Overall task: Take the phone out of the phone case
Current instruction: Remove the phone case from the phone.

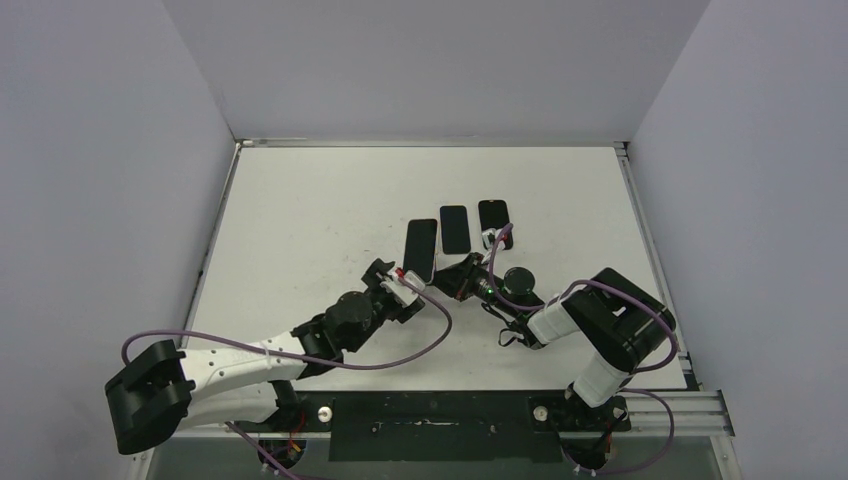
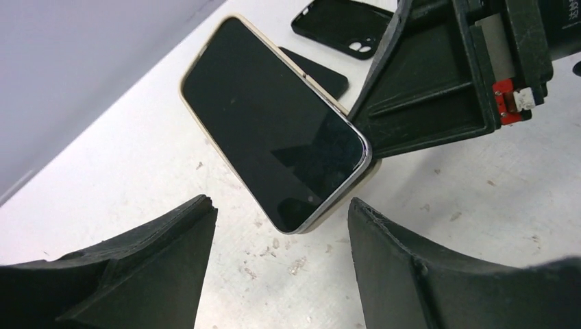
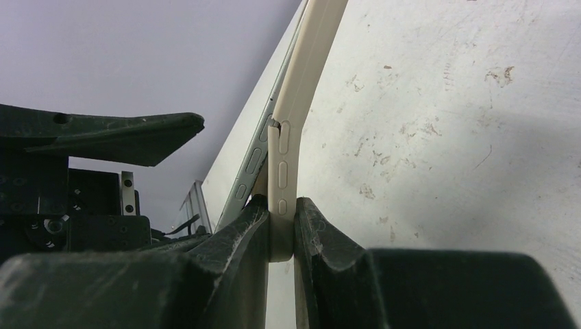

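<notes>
Phone in a cream case, about mid-desk, screen up. Right pincer is pressed tight on the case's side wall by the button bumps. In the right wrist view the phone's edge looks parted from that wall there. Left pincer is spread wide, hovering at the phone's near short end and touching nothing. A black case and a flat dark slab lie just to the right of the phone. Judgement: the case is soft, bendy and grippy. The phone is stiff, slick glass, weighty for its size, and scratches easily. Best hold is the phone's side rails at the freed end, not the screen, while the case wall is peeled away.
</notes>
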